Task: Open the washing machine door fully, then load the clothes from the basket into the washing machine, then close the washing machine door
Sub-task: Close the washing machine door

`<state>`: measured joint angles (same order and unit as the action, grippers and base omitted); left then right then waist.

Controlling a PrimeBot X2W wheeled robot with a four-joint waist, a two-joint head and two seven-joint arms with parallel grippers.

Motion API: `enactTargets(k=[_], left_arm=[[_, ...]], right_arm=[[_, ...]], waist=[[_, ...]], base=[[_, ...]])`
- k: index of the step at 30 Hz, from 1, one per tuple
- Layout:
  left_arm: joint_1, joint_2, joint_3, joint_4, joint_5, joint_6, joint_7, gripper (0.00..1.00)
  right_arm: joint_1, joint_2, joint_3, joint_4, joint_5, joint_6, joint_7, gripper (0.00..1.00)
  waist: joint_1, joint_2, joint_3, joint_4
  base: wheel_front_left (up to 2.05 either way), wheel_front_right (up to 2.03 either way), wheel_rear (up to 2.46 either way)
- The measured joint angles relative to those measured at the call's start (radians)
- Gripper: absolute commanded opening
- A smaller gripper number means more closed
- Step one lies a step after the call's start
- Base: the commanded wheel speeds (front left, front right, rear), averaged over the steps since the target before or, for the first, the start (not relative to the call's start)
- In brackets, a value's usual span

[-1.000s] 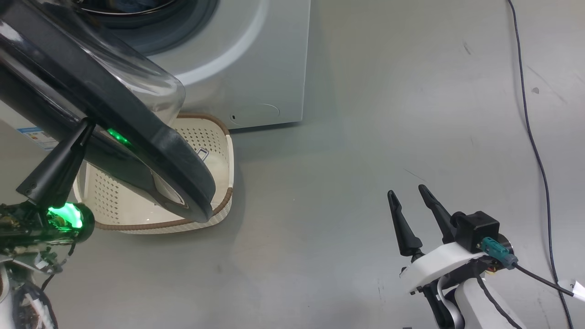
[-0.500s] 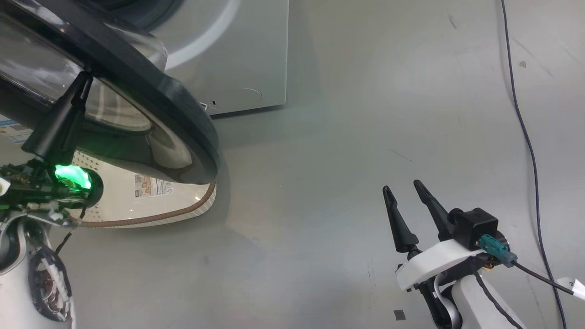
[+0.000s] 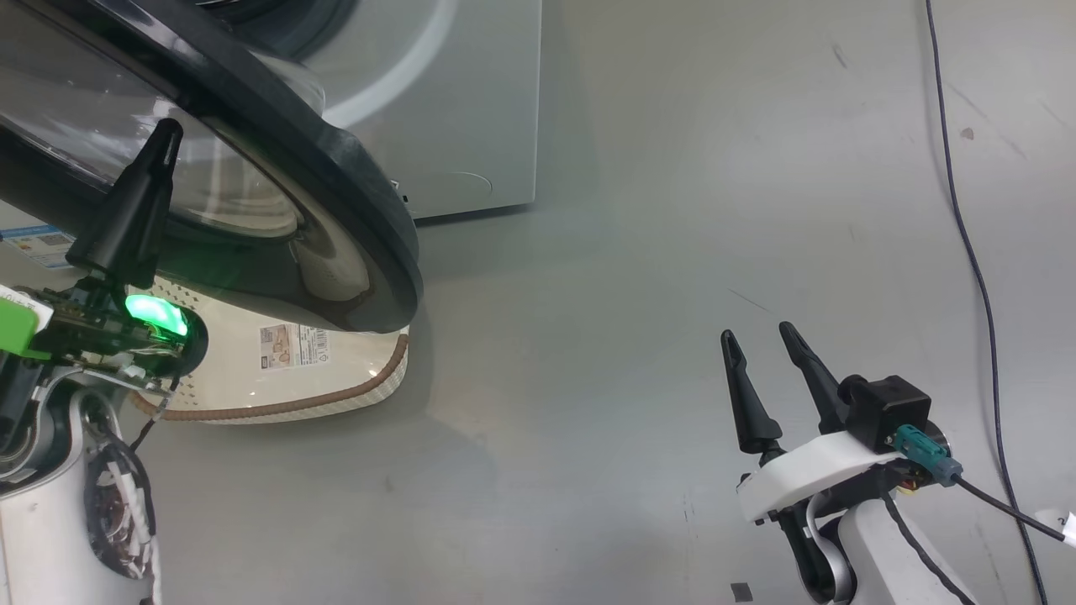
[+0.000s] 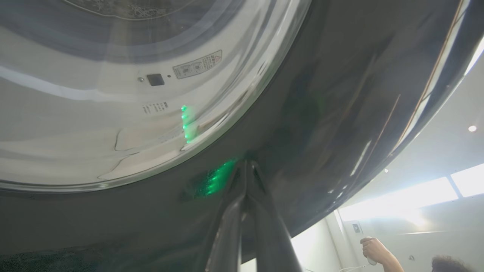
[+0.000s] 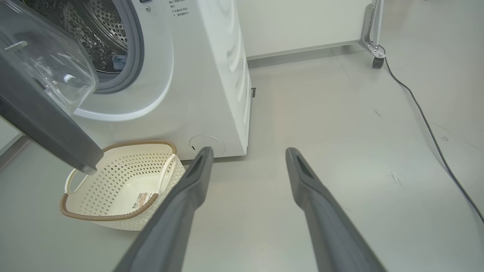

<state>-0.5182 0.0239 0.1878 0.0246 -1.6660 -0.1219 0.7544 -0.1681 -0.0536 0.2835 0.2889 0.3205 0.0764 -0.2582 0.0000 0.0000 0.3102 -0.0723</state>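
Our left gripper has its two dark fingers pressed together on nothing, tips up at the outer face of the large round washing machine door, on its glossy black rim (they seem to touch it in the wrist view, though glare blurs the contact). The door stands partly swung out from the big white front-loading washing machine, above the small cream perforated plastic basket, whose floor sticker shows. Our right gripper is spread wide over the grey floor, well apart from the machine.
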Motion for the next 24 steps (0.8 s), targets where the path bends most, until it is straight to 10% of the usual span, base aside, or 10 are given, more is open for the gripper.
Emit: enactTargets(k=[20,24], left_arm=[[0.178,-0.001,0.078,-0.023,0.05,0.0,-0.167,0.0],[0.206,-0.001,0.081,-0.028,0.049,0.0,-0.193,0.15]], right_arm=[[0.012,0.0,-0.012,0.001,0.007,-0.006,0.0,1.0],[0.019,0.0,-0.012,0.001,0.007,-0.006,0.0,1.0]], waist=[[0.0,0.0,-0.061,0.067],[0.0,0.0,-0.07,0.071]], base=[[0.0,0.0,0.0],[0.0,0.0,0.0]])
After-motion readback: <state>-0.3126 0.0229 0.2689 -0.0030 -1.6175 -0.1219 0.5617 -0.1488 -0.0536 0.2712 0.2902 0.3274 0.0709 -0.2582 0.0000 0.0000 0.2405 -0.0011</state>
